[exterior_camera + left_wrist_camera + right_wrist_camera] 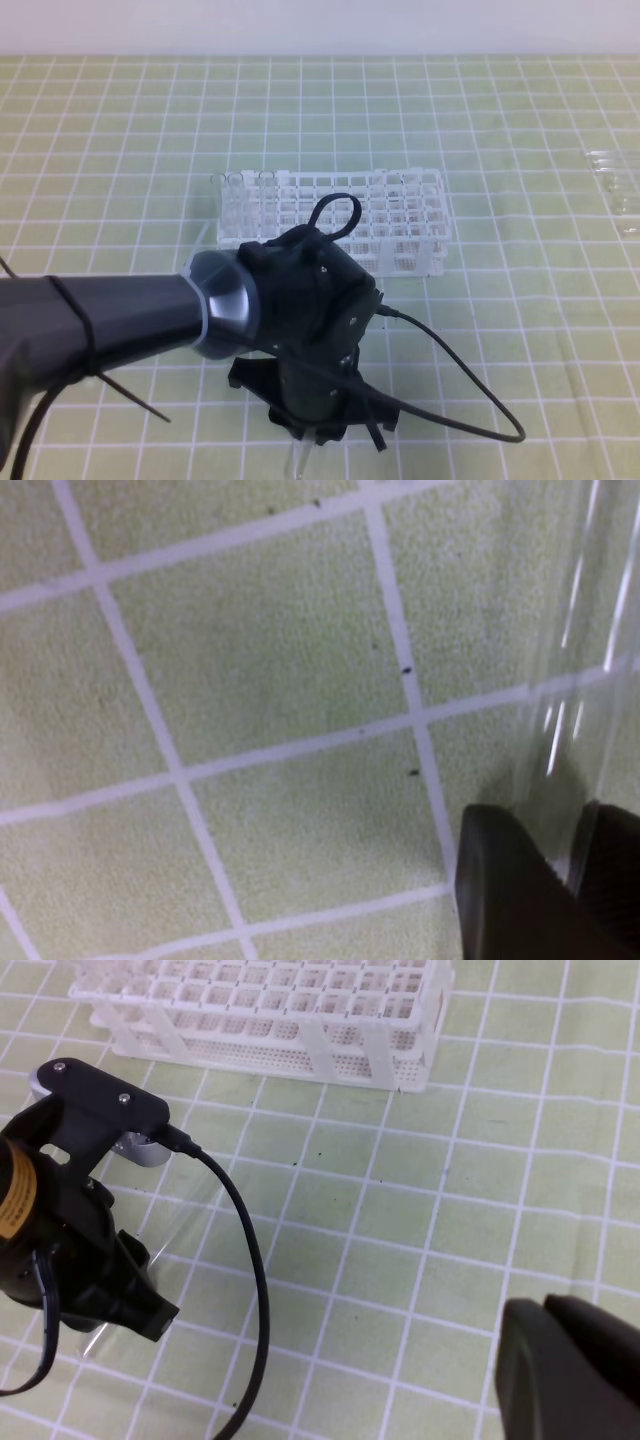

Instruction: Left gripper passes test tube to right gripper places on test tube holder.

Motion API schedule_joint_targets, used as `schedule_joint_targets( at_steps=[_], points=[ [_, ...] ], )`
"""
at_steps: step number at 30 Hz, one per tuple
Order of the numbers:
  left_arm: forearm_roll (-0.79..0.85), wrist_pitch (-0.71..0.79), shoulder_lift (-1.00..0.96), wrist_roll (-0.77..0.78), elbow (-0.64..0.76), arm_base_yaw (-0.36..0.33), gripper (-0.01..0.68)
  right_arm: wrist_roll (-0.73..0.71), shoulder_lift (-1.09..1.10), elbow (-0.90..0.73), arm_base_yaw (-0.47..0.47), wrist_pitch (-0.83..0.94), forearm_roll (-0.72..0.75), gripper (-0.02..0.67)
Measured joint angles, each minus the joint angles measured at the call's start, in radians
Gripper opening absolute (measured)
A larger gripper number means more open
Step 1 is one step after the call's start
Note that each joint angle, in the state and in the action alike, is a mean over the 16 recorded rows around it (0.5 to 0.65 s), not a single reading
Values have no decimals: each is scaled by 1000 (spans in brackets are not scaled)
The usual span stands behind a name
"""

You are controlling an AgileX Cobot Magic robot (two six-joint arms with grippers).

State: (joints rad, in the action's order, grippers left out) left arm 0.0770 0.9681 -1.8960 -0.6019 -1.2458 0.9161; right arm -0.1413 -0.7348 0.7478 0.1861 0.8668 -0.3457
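Down at the near edge of the desk (520, 180), the left tool (570, 880) is straddling the test tube (575, 680), which is lying on the green grid mat (400, 1210); its fingers (505, 890) are sitting on either side of the glass, though whether they are pinching it yet I cannot tell. Pickup is the step in hand. The right tool (575, 1365) is waiting nearby with its jaws shut. Next, I judge, the tube needs lifting clear and presenting for the handover, and the right tool will need opening first. The test tube holder (335, 220) is standing well behind.
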Motion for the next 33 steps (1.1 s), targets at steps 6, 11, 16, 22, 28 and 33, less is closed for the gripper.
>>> schedule_joint_targets(
  at_steps=[6, 11, 16, 22, 28, 33],
  points=[
    [6, 6, 4, 25, 0, 0, 127, -1, 0, 0, 0, 0, 0, -16],
    [14, 15, 6, 60, 1, 0, 109, -1, 0, 0, 0, 0, 0, -16],
    [18, 24, 5, 89, 0, 0, 96, -2, 0, 0, 0, 0, 0, -16],
    [25, 27, 27, 124, 0, 0, 85, -2, 0, 0, 0, 0, 2, -16],
    [30, 20, 90, 145, 0, 0, 77, -2, 0, 0, 0, 0, 4, -16],
    [40, -17, 180, 161, 1, 0, 70, -2, 0, 0, 0, -1, 5, -16]
  ],
)
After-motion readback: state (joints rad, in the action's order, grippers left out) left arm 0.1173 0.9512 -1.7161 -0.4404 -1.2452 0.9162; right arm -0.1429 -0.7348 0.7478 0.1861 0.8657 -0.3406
